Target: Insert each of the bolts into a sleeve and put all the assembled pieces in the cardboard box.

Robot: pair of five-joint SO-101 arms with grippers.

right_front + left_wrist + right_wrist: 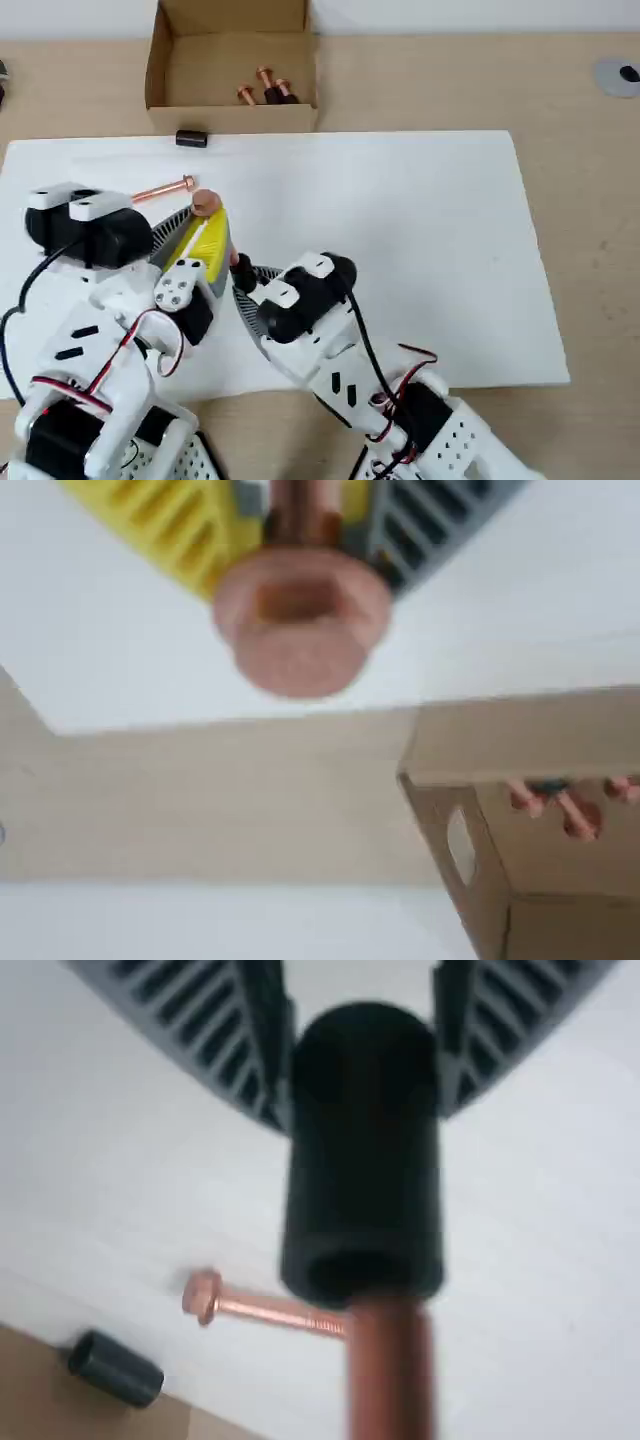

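Observation:
My left gripper (212, 218), with one yellow finger, is shut on a copper bolt (206, 203); its hex head (300, 620) faces the left wrist camera. My right gripper (241, 273) is shut on a black sleeve (362, 1150), and the bolt's shaft (388, 1370) enters the sleeve's open end. A second bolt (165, 190) lies on the white sheet just beyond the left gripper. A loose black sleeve (191, 139) lies at the sheet's far edge, in front of the cardboard box (158, 70). Inside the box lie assembled pieces (265, 88).
A white sheet (420, 250) covers the middle of the wooden table, bare on its right half. The box stands at the far left-centre edge. A grey disc (615, 77) lies at the far right corner.

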